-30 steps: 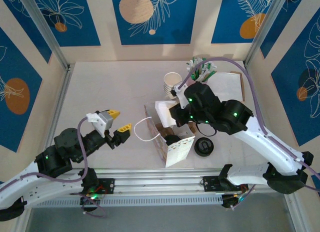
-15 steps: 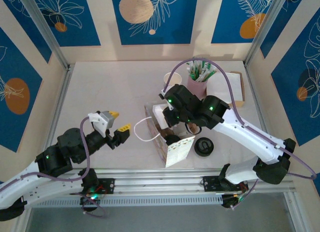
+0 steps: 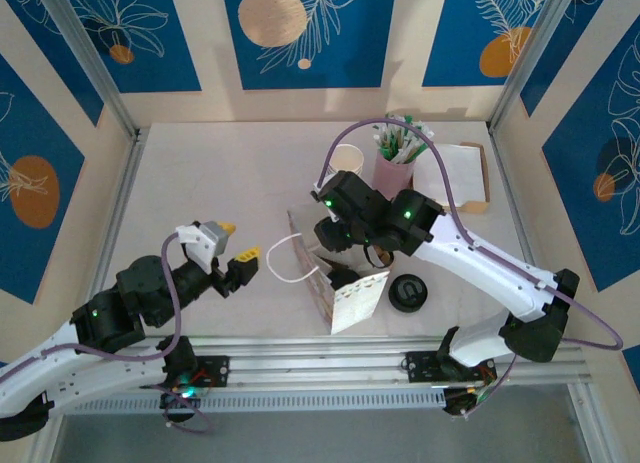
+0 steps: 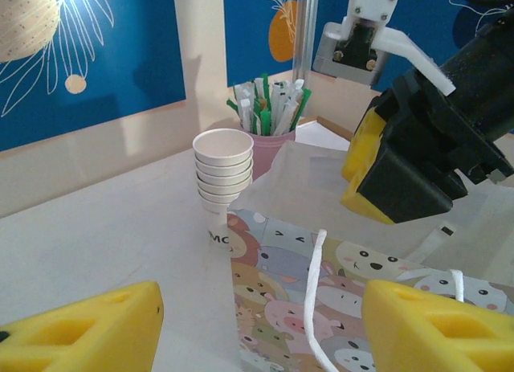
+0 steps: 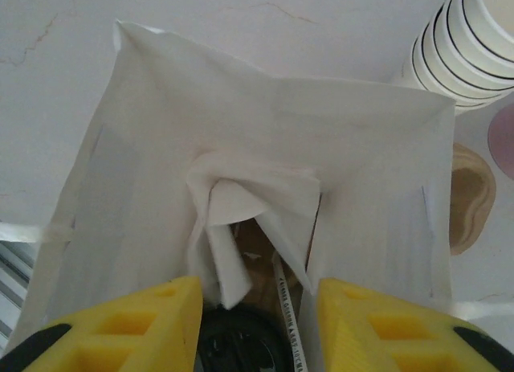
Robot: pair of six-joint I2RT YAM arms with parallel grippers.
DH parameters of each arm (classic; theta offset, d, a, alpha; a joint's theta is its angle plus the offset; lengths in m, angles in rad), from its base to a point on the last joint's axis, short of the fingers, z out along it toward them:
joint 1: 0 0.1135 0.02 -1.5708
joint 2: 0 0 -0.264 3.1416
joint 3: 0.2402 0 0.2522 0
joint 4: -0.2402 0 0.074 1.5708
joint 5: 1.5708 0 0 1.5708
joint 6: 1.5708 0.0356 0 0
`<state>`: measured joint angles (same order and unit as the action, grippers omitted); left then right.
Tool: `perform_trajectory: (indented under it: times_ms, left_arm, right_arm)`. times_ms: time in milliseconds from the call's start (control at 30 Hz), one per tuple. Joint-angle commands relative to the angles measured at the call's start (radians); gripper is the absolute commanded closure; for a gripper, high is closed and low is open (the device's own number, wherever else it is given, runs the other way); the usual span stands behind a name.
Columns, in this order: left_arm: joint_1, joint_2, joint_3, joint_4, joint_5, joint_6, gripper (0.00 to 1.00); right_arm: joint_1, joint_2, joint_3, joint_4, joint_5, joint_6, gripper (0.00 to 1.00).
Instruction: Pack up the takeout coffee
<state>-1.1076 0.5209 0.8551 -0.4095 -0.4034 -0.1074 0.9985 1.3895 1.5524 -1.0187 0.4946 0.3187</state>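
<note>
Bag (image 3: 358, 301) of paper, printed with cartoon animals, stands upright near the middle of the bench (image 3: 220, 173), its mouth open upward and a white string handle (image 3: 281, 259) looping out on its left side. The right pincer (image 5: 253, 324) hangs directly above that mouth, its yellow fingers (image 5: 120, 320) spread wide with nothing pinched between them. From the right wrist view, the bag's white interior walls fold inward, a crumpled white paper (image 5: 249, 195) lies inside, and below it sits a dark round shape (image 5: 241, 344); whether that is a lidded coffee cup I cannot tell. The left pincer (image 3: 240, 240) is held up high to the left of the bag, near the string handle but apart from it, its fingers likewise spread and empty. In the left wrist view the animal print faces the camera and the right arm's pincer shows above the bag's rim. Behind the bag stands a stack of white paper cups (image 3: 345, 161), and just beside it on the right a pink cup (image 3: 393, 170) holds green and white wrapped sticks. Further right lies a pile of white napkins (image 3: 455, 173). A black lid (image 3: 408, 292) rests on the bench just right of the bag's front corner.
</note>
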Motion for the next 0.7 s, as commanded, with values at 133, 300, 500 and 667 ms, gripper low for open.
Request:
perform_trajectory:
  times_ms: [133,300,500,667]
  left_arm:
    - [-0.008,0.014,0.008,-0.003,-0.056,-0.011,0.32]
    - [-0.008,0.025,0.012,0.019,-0.102,0.042,0.27]
    - [-0.006,0.052,-0.032,0.133,-0.236,0.134,0.16]
    - [-0.001,0.063,-0.130,0.350,-0.472,0.192,0.02]
  right_arm:
    - [0.011,-0.122,0.006,0.046,0.032,-0.034,0.56]
    - [0.010,-0.301,-0.113,0.239,0.064,-0.104,0.55]
    - [-0.025,-0.610,-0.400,0.589,0.106,-0.223,0.44]
    - [-0.139,-0.806,-0.593,0.731,0.127,-0.292,0.34]
